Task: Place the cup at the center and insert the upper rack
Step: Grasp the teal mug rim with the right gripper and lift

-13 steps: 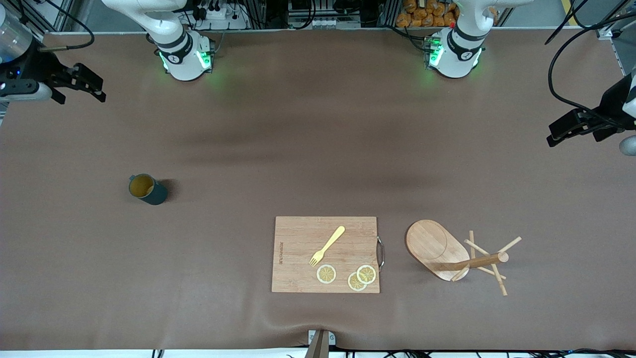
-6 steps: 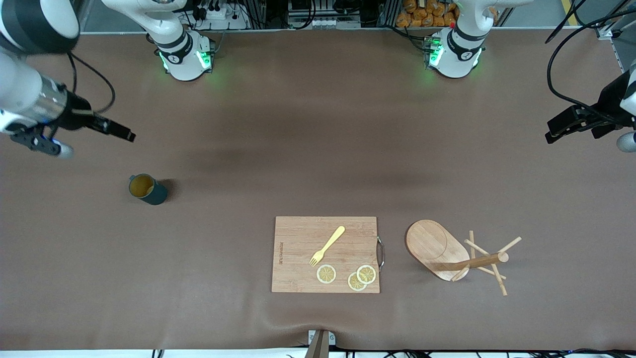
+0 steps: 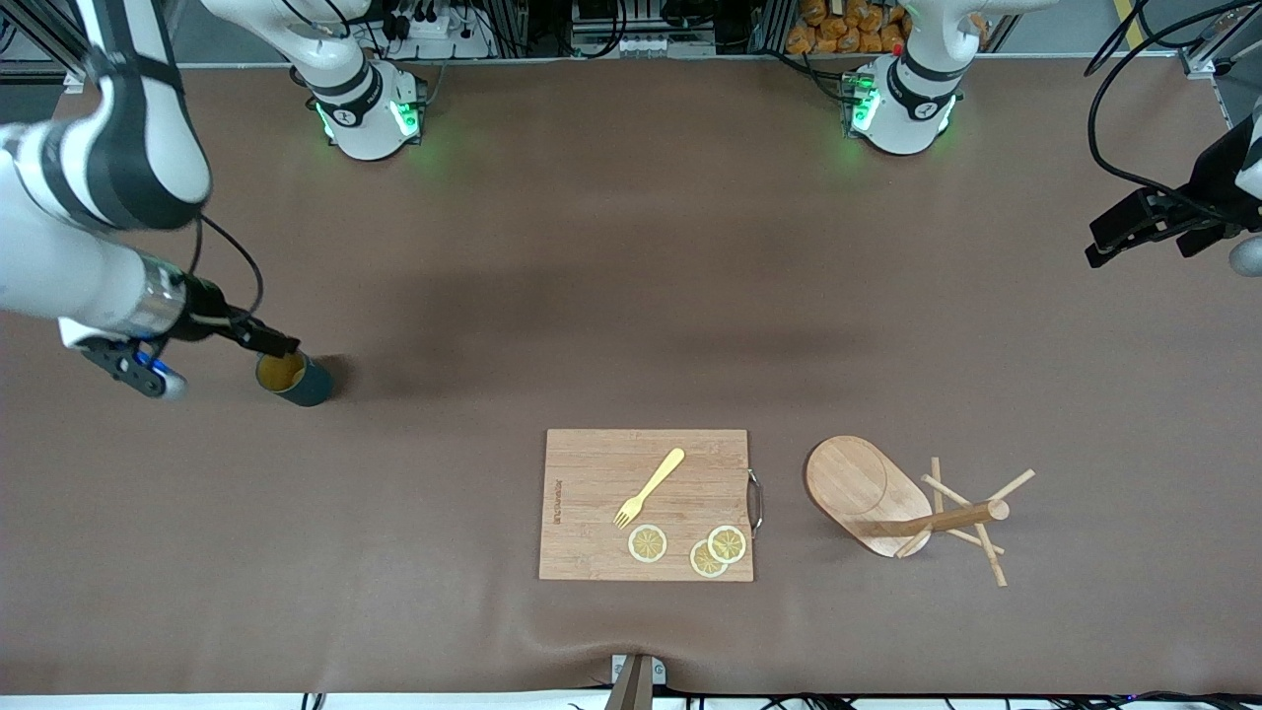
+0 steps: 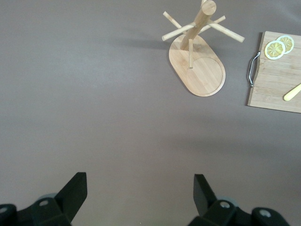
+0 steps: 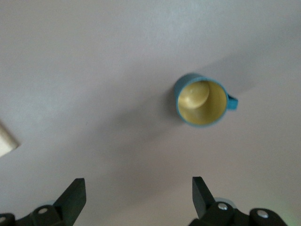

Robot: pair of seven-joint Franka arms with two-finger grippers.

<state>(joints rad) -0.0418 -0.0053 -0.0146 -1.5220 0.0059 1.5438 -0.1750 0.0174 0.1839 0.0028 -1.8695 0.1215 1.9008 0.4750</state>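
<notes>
Tabletop: right gripper (image 3: pixel 271 342) descending toward cup (image 3: pixel 293 377)

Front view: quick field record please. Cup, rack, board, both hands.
cup: cup upright on the table, toward the right arm's end, not held
rack: upper rack beside the cutting board, toward the left arm's end
board: cutting board carrying a yellow fork and three lemon slices
right hand: right hand open, over the cup
left hand: left hand open, waiting over bare table at its own end
</notes>
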